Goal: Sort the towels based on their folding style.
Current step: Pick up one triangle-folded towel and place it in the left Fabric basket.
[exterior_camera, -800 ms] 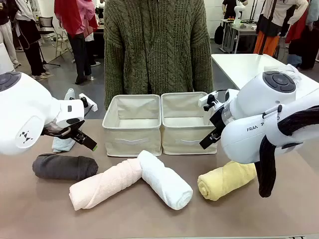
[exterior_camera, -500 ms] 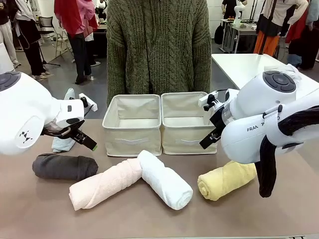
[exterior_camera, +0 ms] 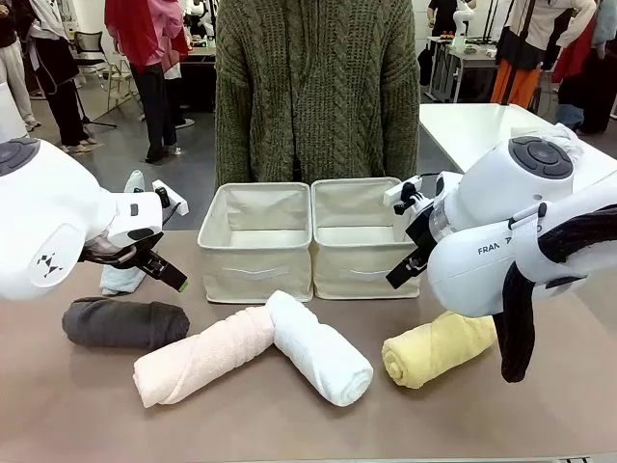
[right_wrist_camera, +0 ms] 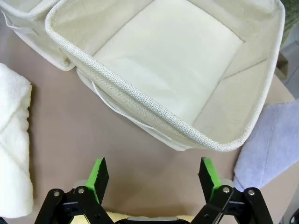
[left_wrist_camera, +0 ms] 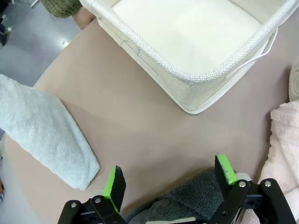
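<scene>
A matte brown desk (exterior_camera: 289,424) is seen, with two beige fabric bins set side by side and touching at the middle of its far edge: the left bin (exterior_camera: 255,241) and the right bin (exterior_camera: 357,236). A person in a green cable-knit sweater (exterior_camera: 313,87) is stood just behind them. Along the near half of the desk four rolled towels are laid: the dark grey roll (exterior_camera: 125,323) toward the left edge, the pale pink roll (exterior_camera: 202,355) and the white roll (exterior_camera: 318,347) meeting end to end in a shallow V at the middle, and the yellow roll (exterior_camera: 439,347) toward the right edge. The pale teal towel (left_wrist_camera: 44,130), folded flat, is laid near the far left corner, and the periwinkle blue towel (right_wrist_camera: 273,140) is laid just beside the right bin, toward the right edge. The left hand (left_wrist_camera: 169,172) is held above the dark grey roll with fingers spread and nothing between them; the right hand (right_wrist_camera: 153,170) is likewise spread and empty, before the right bin and above the yellow roll. Beyond the desk a grey floor, a white table (exterior_camera: 482,130) and several standing people are seen.
</scene>
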Controlling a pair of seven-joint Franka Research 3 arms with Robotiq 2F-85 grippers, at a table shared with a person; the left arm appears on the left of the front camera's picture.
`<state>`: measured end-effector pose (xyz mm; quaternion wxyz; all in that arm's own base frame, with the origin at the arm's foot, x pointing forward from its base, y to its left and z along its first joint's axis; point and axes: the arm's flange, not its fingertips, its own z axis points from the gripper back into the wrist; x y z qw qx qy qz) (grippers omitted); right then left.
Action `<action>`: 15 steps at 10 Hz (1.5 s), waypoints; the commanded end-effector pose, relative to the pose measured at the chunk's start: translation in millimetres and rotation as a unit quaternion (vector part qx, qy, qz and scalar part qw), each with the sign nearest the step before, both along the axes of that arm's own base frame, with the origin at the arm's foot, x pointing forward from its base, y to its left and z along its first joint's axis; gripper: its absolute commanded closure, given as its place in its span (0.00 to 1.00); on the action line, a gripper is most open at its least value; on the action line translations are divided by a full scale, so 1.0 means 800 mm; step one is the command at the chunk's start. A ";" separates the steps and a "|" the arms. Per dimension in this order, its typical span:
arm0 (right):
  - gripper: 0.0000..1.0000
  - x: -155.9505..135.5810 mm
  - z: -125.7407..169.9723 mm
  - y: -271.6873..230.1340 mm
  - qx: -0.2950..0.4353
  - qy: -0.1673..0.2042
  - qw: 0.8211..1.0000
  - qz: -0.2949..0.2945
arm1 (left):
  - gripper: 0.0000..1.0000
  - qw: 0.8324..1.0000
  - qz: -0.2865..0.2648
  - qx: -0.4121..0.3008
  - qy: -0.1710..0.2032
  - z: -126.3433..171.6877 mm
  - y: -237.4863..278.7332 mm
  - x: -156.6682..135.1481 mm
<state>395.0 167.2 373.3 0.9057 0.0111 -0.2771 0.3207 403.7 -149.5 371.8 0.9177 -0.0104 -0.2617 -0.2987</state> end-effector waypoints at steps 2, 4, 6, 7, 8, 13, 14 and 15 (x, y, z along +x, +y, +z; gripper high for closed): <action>0.00 0.000 0.000 0.000 0.000 0.000 1.000 0.000 | 0.00 1.000 0.000 0.000 0.000 0.000 0.000 0.000; 0.00 0.000 0.000 0.000 0.000 0.000 1.000 0.000 | 0.00 1.000 0.000 0.000 0.000 0.000 0.000 0.000; 0.00 -0.010 0.040 0.002 0.016 -0.008 1.000 -0.006 | 0.00 1.000 -0.023 -0.004 0.006 0.043 0.004 -0.007; 0.00 -0.029 0.095 0.010 0.017 -0.017 1.000 -0.001 | 0.00 0.999 -0.032 0.030 -0.007 0.097 0.008 -0.025; 0.00 -0.039 0.157 0.006 0.006 -0.022 1.000 -0.014 | 0.00 0.998 -0.033 0.056 -0.011 0.152 0.015 -0.033; 0.00 -0.088 0.337 0.024 -0.047 0.002 0.998 -0.052 | 0.00 0.997 -0.055 0.061 0.000 0.344 0.026 -0.054; 0.00 -0.097 0.329 0.023 -0.057 -0.008 0.997 -0.042 | 0.00 0.997 -0.051 0.057 -0.013 0.351 0.031 -0.061; 0.00 -0.097 0.349 0.014 -0.025 -0.003 0.999 -0.044 | 0.00 0.997 -0.053 0.059 0.008 0.344 0.027 -0.060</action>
